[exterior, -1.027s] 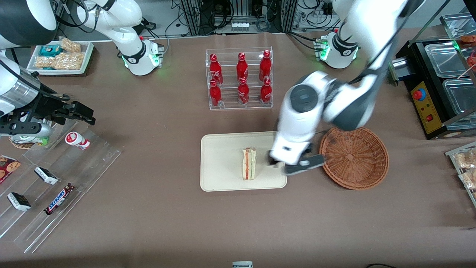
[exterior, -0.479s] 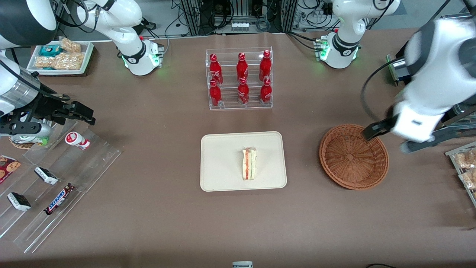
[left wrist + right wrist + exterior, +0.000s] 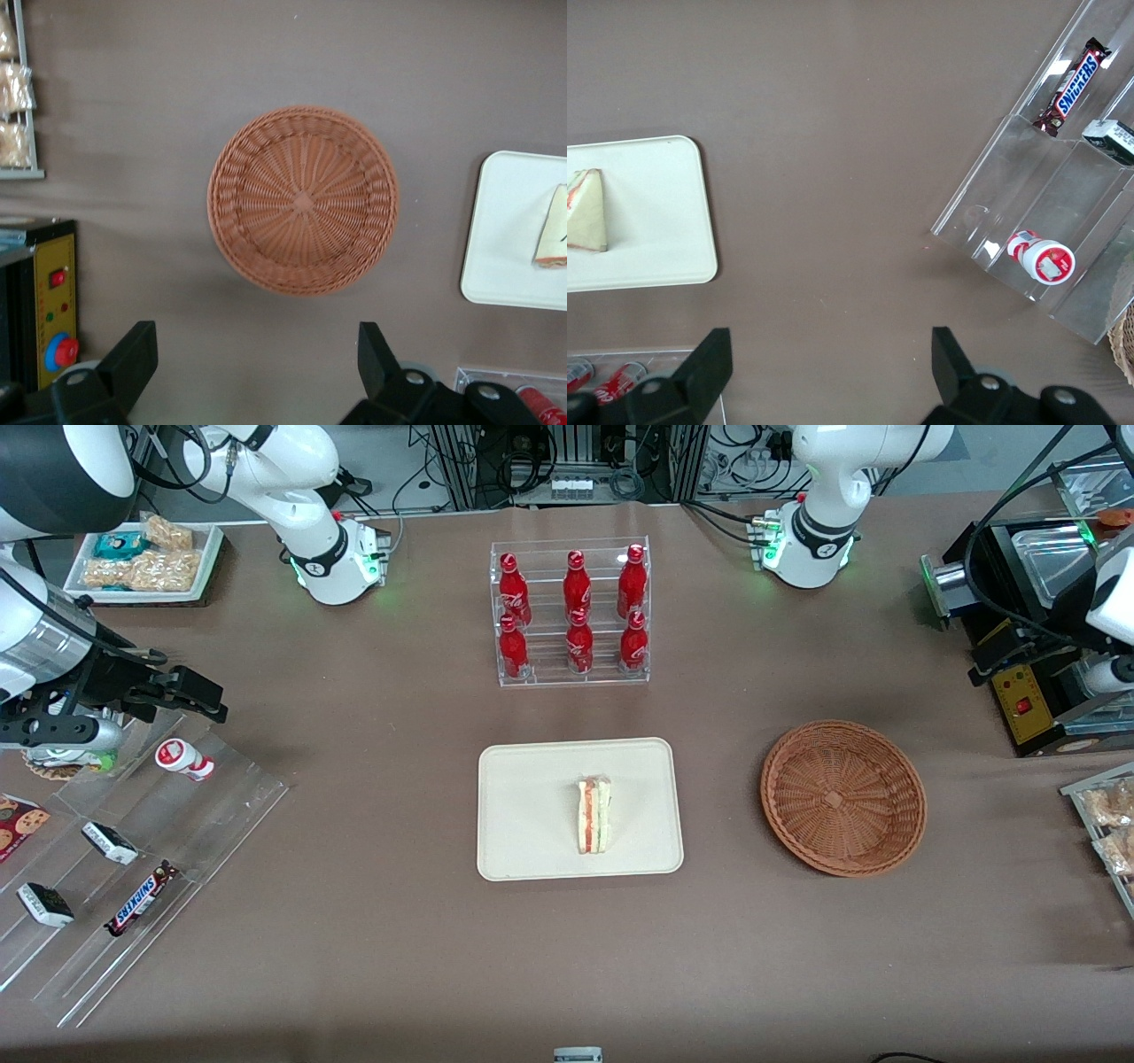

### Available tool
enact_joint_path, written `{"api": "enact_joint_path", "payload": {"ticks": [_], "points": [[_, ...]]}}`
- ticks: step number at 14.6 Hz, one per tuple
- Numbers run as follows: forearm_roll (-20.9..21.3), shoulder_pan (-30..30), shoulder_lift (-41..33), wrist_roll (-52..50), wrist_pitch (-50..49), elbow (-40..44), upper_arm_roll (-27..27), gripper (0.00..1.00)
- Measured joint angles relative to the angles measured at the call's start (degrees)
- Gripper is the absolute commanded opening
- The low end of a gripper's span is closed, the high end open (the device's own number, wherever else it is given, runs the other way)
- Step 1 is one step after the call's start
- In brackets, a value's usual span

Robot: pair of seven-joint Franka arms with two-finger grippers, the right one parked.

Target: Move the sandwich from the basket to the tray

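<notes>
Your left arm has pulled right back to its own end of the tabletop [image 3: 354,957], so its hand [image 3: 257,363] now hangs high over the bare cloth beside the basket [image 3: 843,798], fingers [image 3: 133,354] spread wide and holding nothing. The tray [image 3: 523,841] is no longer covered by it. The basket is empty (only weave shows inside). The sandwich [image 3: 594,815] stands on edge on the tray, touched by nothing. A second ago the hand hovered just beside it; I judge the placing done.
</notes>
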Motion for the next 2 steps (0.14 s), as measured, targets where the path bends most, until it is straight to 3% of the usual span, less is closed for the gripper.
{"api": "enact_joint_path", "payload": {"ticks": [2], "points": [[0.37,0.0,3.12,0.0,0.07,3.48,-0.13,1.0]]}}
